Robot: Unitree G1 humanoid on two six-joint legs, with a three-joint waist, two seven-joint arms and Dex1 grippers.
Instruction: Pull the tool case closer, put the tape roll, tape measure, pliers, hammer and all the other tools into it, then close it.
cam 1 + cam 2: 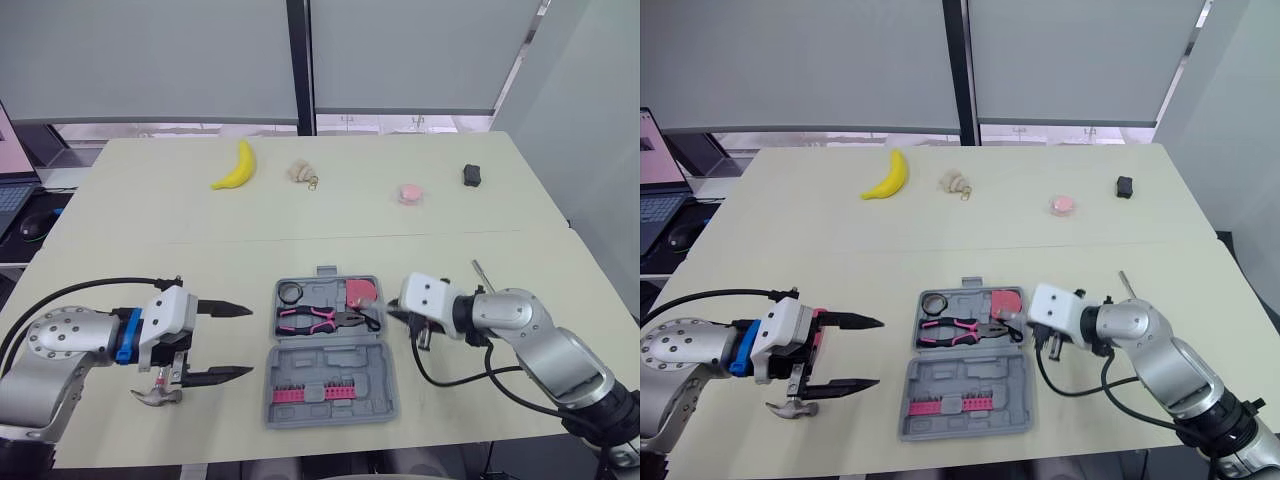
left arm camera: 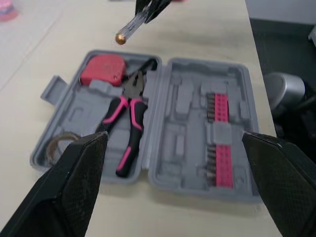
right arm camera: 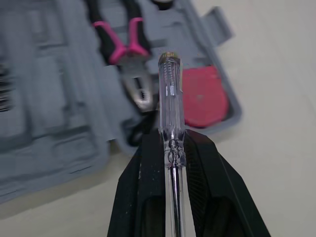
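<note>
The tool case [image 1: 345, 362] lies open on the near middle of the table [image 1: 150, 230], with its 2 halves flat. In the far half, the tape roll [image 1: 291, 291] sits at the left, the pliers [image 1: 318, 320] lie across the middle, and the red tape measure [image 1: 362, 292] fills the right corner. The near half holds a row of pink bits [image 1: 300, 392].

The right gripper [image 3: 170, 148] reaches in at the case's right edge, near the tape measure. Its 2 fingers are clamped on a clear-handled screwdriver [image 3: 169, 98], whose brass-capped end points over the case.

The left gripper [image 1: 250, 340] hovers just left of the case, spread wide with nothing between its black fingers [image 2: 74, 192]. The hammer [image 1: 155, 397] lies on the table under this gripper, where its metal head shows.

Along the far side of the table lie a banana [image 1: 236, 167], a small beige object [image 1: 300, 173], a pink round object [image 1: 410, 193] and a small black object [image 1: 472, 176].
</note>
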